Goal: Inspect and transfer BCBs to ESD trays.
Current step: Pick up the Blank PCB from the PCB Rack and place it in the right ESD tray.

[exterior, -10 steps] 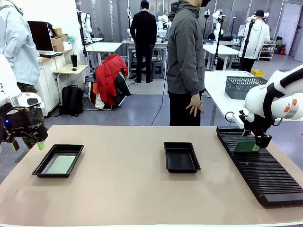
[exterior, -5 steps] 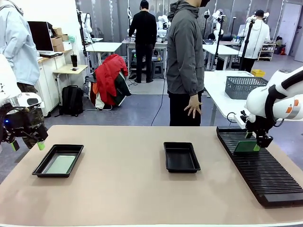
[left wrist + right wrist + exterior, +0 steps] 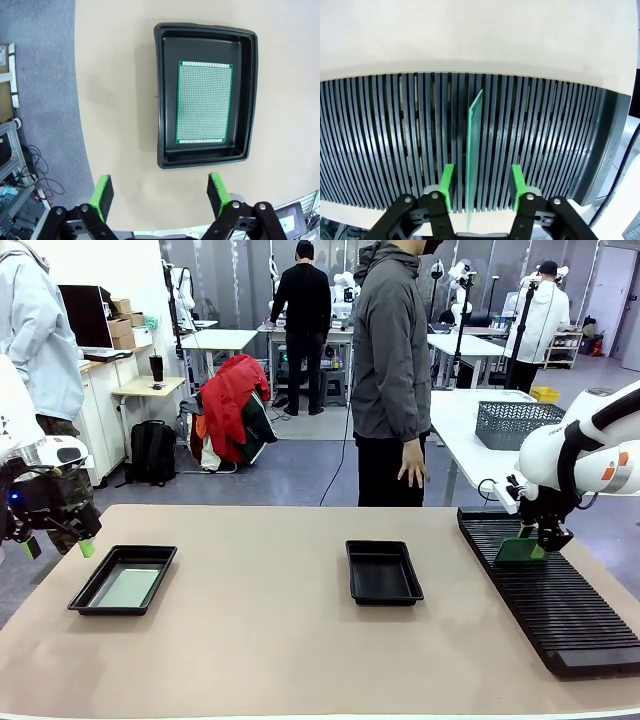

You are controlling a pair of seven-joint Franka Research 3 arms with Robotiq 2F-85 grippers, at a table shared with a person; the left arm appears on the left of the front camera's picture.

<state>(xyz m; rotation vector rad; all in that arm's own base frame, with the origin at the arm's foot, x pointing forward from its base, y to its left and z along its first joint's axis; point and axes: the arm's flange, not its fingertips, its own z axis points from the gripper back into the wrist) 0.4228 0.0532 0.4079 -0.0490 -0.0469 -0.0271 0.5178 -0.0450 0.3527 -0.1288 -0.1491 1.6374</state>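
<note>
A green BCB stands on edge in a slot of the long black ribbed rack. In the right wrist view, this BCB rises between my right gripper's fingers, with a gap on each side. My right gripper is open around it. A second BCB lies flat, green face up, in the left ESD tray. My left gripper hangs open above the table edge beside it. In the front view, my left gripper sits left of that tray. The middle ESD tray holds nothing.
A person stands at the table's far side, one hand hanging down. A grey wire-mesh basket rests on a white table behind the rack. Bare tan tabletop lies between the two trays.
My right gripper has lowered slightly and drifted to the right, while the BCB stays standing in the rack. The left arm has not moved.
</note>
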